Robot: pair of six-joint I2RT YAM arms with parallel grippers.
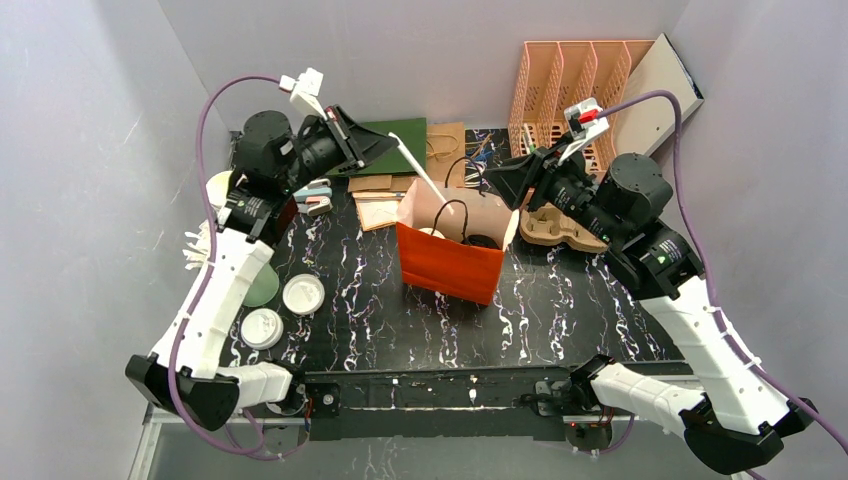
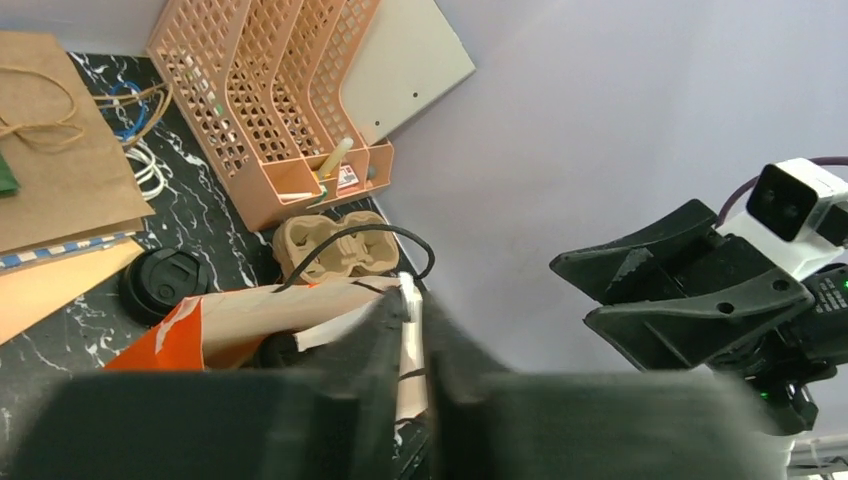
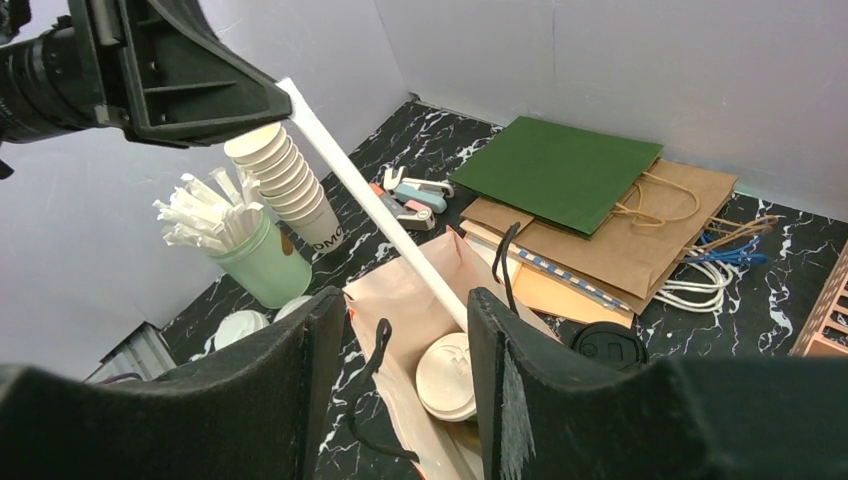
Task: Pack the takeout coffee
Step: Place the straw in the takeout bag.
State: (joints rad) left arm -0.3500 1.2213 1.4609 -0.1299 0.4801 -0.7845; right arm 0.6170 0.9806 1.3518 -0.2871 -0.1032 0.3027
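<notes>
Now your left gripper [image 1: 388, 143] clamps a long white paper straw [image 1: 420, 166] slanting down over the orange paper bag [image 1: 450, 268]; your right gripper [image 1: 502, 188] hovers, jaws apart, beside that bag.

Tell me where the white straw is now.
Top view: the white straw slants from the left tool down into the orange bag at mid-table.

Plain pale grey walls with a faint lilac cast close in the table [image 1: 560, 300] on three sides: the left wall [image 1: 90, 120], the back wall [image 1: 420, 50] and the right wall [image 1: 770, 120]. The table top is black, veined with white like marble. A black rail [image 1: 450, 385] runs along its near edge. The light is soft and even, leaving only faint shadows.
</notes>
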